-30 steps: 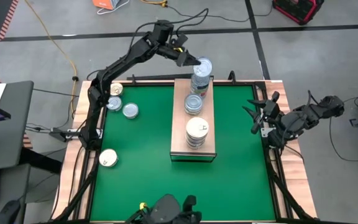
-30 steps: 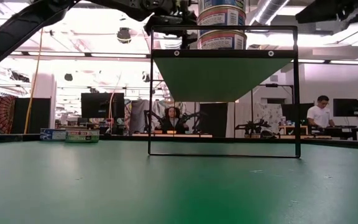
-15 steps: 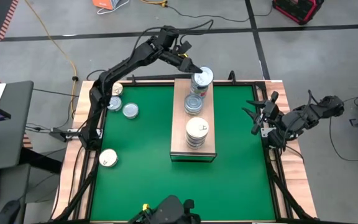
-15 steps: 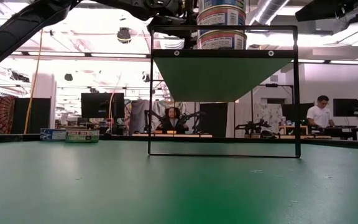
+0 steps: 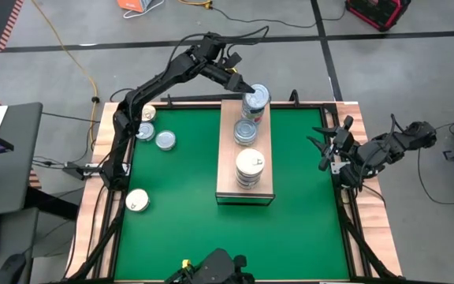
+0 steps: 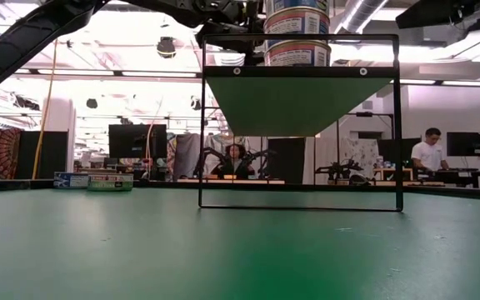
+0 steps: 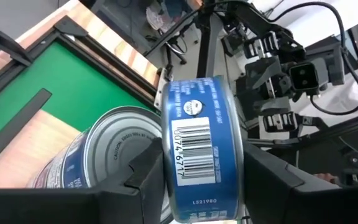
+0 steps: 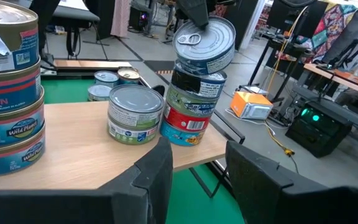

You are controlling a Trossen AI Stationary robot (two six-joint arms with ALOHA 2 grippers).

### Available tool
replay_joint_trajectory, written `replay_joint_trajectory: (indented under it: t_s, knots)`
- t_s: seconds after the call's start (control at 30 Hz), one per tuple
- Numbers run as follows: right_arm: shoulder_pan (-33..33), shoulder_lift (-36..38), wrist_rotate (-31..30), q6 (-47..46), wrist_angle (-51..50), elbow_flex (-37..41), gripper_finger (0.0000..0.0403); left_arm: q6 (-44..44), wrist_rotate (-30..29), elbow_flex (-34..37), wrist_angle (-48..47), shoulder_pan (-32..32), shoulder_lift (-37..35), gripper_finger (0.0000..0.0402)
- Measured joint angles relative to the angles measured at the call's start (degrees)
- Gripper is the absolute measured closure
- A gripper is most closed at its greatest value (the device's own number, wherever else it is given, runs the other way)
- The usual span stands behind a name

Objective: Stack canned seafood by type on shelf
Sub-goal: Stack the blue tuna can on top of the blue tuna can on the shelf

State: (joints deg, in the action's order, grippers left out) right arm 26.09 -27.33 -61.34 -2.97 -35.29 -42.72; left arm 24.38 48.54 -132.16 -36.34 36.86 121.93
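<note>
The shelf (image 5: 225, 170), a light-wood board, stands raised above the green mat on an open black frame and carries three stacks of canned seafood: a far stack (image 5: 251, 110), a middle one (image 5: 245, 132) and a near, white-topped one (image 5: 250, 167). My left gripper (image 5: 243, 81) reaches in from the far left and is shut on a blue can (image 7: 201, 149), which sits tilted on top of the far stack (image 8: 194, 99). Several loose cans (image 5: 165, 140) lie on the mat at the left. My right gripper (image 5: 325, 142) waits open at the table's right edge, nothing between its fingers (image 8: 157, 168). My left gripper pinches the blue can between its two fingers, one on each flat face (image 7: 166, 155), with the barcoded side wall toward the wrist. The fingers come almost level from the far left. The can (image 8: 205, 38) is tilted, its lower edge on the far stack's top can.
One loose can (image 5: 136, 200) lies near the mat's left edge toward the front. A black frame (image 6: 298, 37) shows under the shelf in the low view. Bare green mat (image 5: 306, 205) lies right of and in front of the shelf. People sit far behind the table.
My left gripper has tipped down and rolled a little at the far stack, bringing the blue can lower and closer onto the stack's top. It has kept still for the last half second.
</note>
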Motion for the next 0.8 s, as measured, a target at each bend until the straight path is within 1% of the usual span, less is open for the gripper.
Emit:
replay_joint_trajectory:
  t_s: [0.17,0.27,0.4,0.5,0.6,0.8]
  knots:
    - [0.00,0.00,0.02,-0.01,0.00,-0.02,0.0223,-3.08,0.01,0.00,0.06,-0.09,0.00,0.0199]
    - [0.00,0.00,0.63,-0.03,0.00,-0.02,0.0223,-6.10,-0.13,0.00,0.11,-0.09,0.00,0.0171]
    - [0.00,0.00,1.29,-0.06,0.00,-0.02,0.0223,-7.66,-0.50,-0.38,-0.25,-0.09,0.00,0.0133]
    - [0.00,0.00,1.29,-0.06,0.02,-0.02,0.0223,-8.82,-1.09,-0.42,-0.35,-0.04,0.00,0.0113]
    - [0.00,0.00,1.29,-0.06,0.00,-0.02,0.0223,-10.38,-1.52,-0.42,-0.34,0.36,0.00,0.0107]
    - [0.00,0.00,1.29,-0.03,-0.04,-0.02,0.0223,-13.67,-3.02,-0.42,-1.37,1.15,0.00,0.0109]
